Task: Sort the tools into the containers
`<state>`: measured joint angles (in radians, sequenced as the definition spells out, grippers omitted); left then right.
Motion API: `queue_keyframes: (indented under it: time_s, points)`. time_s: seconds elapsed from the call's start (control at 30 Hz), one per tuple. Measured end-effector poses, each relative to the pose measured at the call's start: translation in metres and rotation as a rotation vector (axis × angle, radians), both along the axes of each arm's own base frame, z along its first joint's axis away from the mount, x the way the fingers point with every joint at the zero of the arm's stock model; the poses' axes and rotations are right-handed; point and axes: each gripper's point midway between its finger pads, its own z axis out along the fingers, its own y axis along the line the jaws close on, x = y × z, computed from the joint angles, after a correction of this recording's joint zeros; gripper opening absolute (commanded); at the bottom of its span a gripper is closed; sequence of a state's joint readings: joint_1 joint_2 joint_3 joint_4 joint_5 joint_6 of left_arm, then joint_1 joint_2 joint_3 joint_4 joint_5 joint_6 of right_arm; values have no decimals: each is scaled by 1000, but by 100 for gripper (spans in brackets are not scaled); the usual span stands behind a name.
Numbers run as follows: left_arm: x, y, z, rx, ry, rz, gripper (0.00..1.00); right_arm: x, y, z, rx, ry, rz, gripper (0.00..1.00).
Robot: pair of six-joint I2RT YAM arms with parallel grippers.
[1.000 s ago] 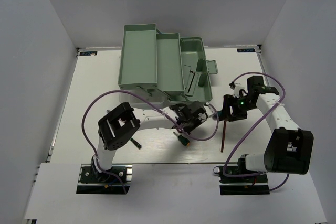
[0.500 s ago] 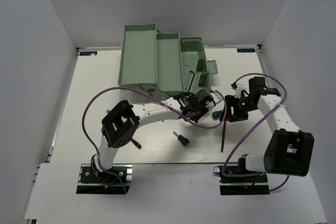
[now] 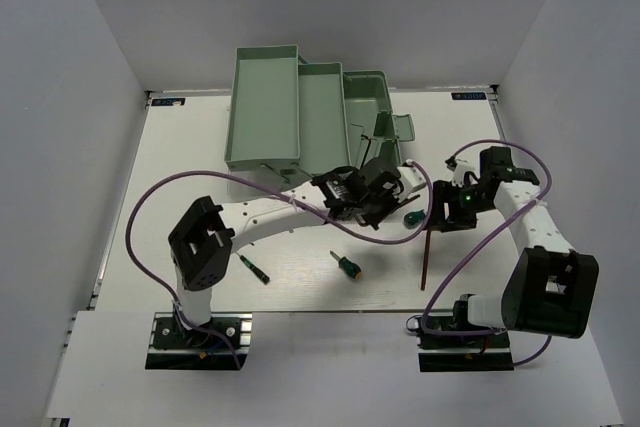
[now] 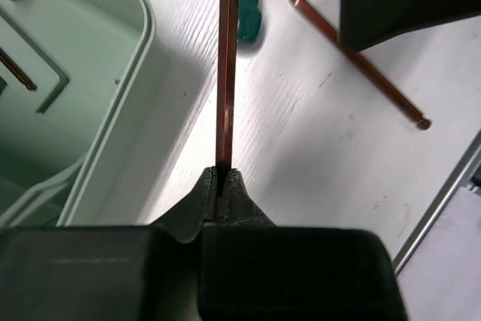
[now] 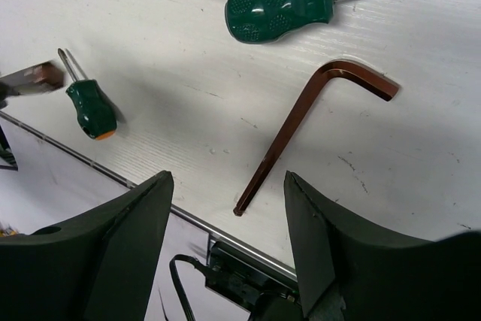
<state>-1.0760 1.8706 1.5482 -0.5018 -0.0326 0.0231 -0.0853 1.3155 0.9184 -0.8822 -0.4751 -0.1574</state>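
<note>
1. Left gripper [image 4: 223, 176] is clenched on the end of a thin copper-brown hex key [image 4: 226, 73], which juts straight out ahead of the fingers. Its far end runs out of the wrist view, so the bend cannot be seen.
2. It hangs above the table [image 4: 316, 186], just beside the near right corner of the pale green toolbox [image 4: 113, 110]. The toolbox sits toward the far edge with its trays folded open.
3. Right gripper [image 5: 227, 186] is spread wide and empty. It hovers over a second hex key [image 5: 293, 124], which lies flat toward the near edge, right of the middle.
4. Close by lie a stubby green screwdriver [image 5: 279, 10] and a smaller green-handled screwdriver [image 5: 90, 108]. A thin dark screwdriver [image 3: 255, 270] rests further left along the near edge.
5. Handling, as a judgement: the keys look light, rigid and slick, with narrow flats. A hold at the very tip may therefore let one pivot or slip, and a grasp across the long arm near the bend should be steadier. The flat key sits low, so the fingers must close almost at the table.
</note>
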Motion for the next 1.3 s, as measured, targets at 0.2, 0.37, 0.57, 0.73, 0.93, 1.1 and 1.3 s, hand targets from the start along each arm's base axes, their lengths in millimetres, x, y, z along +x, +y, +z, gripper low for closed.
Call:
queue_keyframes:
  time_s: [0.2,0.37,0.57,0.73,0.93,1.1,1.3]
  points:
    - [15,-6,25,-69,-23,50,0,0,-3,0,-1,-1,-8,67]
    - [72,-18,74,-177,-98,237,0,1,-5,0,2,-1,-15,67]
    - [134,-31,103,-294,-134,446,0,0,-5,4,0,-24,-11,67]
    - [157,-25,56,-234,-91,534,4,0,-6,5,-4,-37,1,72]
    - [169,-12,-2,-123,-34,582,62,-1,-7,1,-10,-24,22,76]
    - [181,-14,21,-180,-51,582,67,-16,-4,-20,-39,42,55,68]
    - [183,-19,82,-278,-126,530,70,-33,-5,-52,-167,165,82,65]
